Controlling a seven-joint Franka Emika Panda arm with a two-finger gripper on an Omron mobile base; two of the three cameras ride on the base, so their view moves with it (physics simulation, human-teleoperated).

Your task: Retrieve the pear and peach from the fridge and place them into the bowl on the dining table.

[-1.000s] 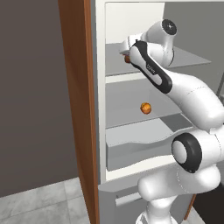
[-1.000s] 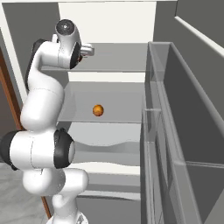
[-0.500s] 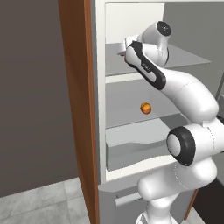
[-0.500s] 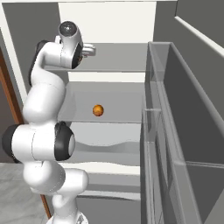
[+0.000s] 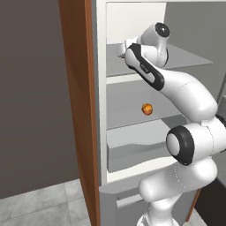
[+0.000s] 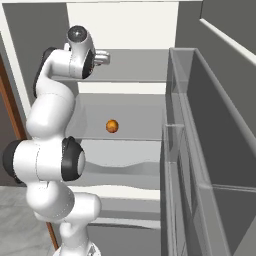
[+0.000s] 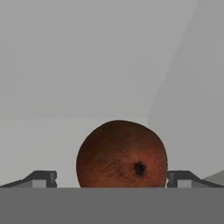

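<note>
Your gripper [image 7: 112,180] is spread wide, reaching onto the upper shelf [image 6: 135,67] of the open fridge [image 5: 100,110]. In the hand view a round reddish-brown fruit [image 7: 121,154] with a dark spot sits between the two fingertips [image 7: 41,178], one tip on each side of it. You can't tell whether the tips touch it; the jaws stand fully apart, not pinched on it. Whether it is the pear or the peach, you can't tell from here.

In the right base view the hand [image 6: 100,57] pokes out past the wrist over that upper shelf, near the fridge's left inner wall. In the left base view the arm [image 5: 176,88] bends up from the lower right and the hand [image 5: 125,49] sits at the shelf's left front.

A second fruit, a small orange ball [image 6: 112,126], sits on the middle shelf [image 6: 125,115], below the hand and well apart from it; it also shows in the left base view [image 5: 147,109]. The fridge door [image 6: 210,150] stands open on the right with its grey bins. A brown wooden panel [image 5: 79,101] runs along the fridge's left side.
</note>
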